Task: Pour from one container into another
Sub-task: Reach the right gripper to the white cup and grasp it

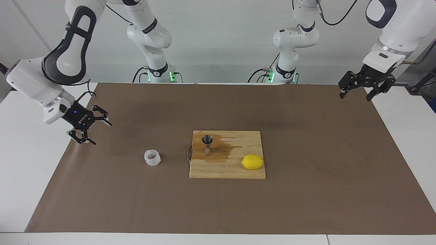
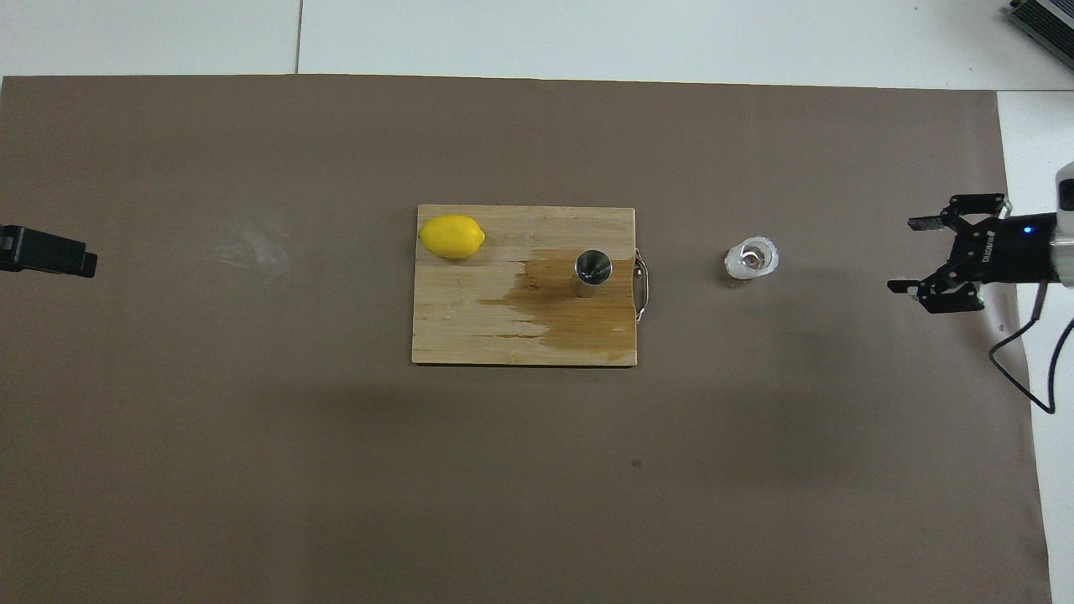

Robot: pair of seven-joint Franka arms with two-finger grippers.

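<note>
Brown paper is covering the table; the spread-fingered right gripper (image 1: 91,128), nearing the knobbly clear glass cup (image 1: 152,158), is still well clear of it; the left gripper (image 1: 367,87), released, is waiting.

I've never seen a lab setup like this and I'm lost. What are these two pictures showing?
Two white robot arms work at one table covered in brown paper. One picture faces the robots from across the table; the other looks down from above their end. On a wooden board stand a steel jigger and a lemon; the board has a wet stain. Beside the board, toward the right arm's end, sits a clear cup. The right gripper is open above the paper's edge, and the left gripper is open above the other edge. Neither holds anything.
</note>
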